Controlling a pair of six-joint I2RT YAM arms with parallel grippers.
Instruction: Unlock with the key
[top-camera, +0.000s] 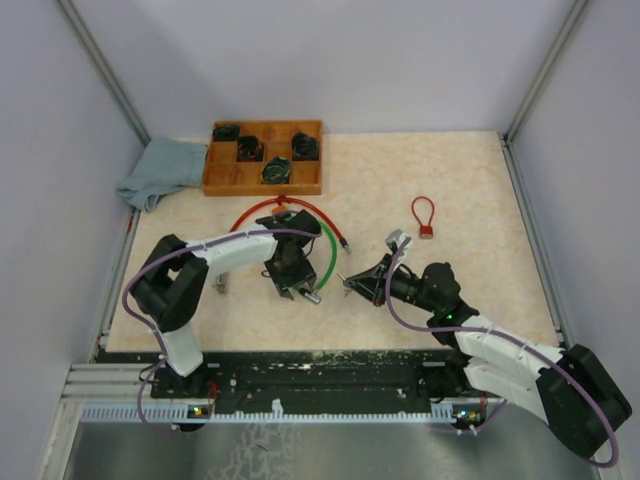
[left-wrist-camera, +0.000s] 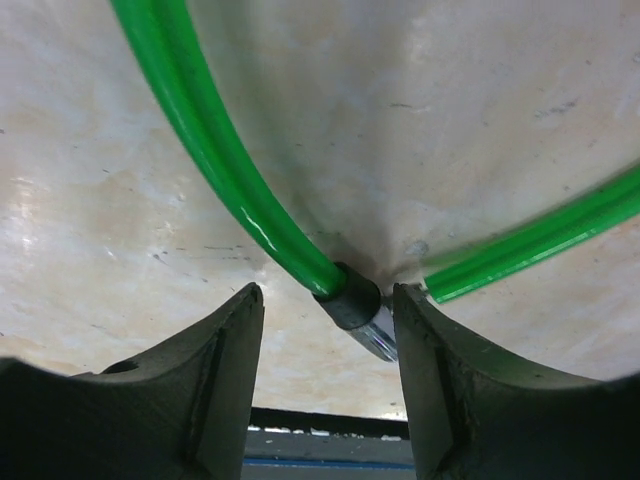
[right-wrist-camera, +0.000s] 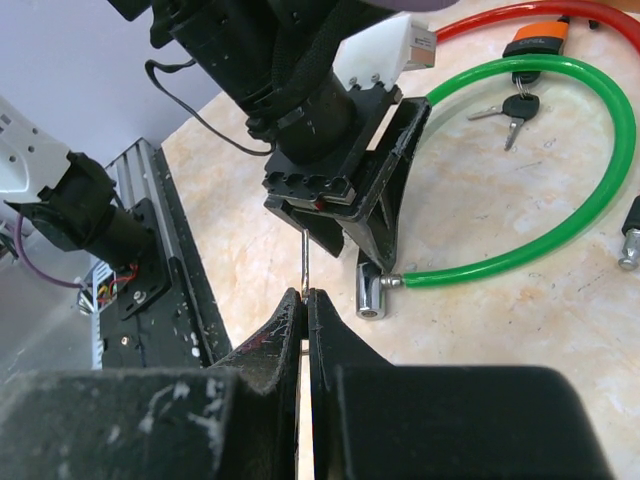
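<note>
Right gripper (right-wrist-camera: 305, 305), pinched shut on the thin key (right-wrist-camera: 303, 262) (only its blade shows), points along its long axis toward the silver lock barrel (right-wrist-camera: 370, 296) of the green cable (right-wrist-camera: 590, 190), near and slightly right, which the left gripper (left-wrist-camera: 327, 300) straddles, jaws partly apart.

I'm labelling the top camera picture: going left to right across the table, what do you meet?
Blue-grey cloth → wooden compartment tray → right gripper, shut on the key → small red loop lock. The green cable lock, red cable lock and left gripper overlap the tray's span, so omitted.
</note>
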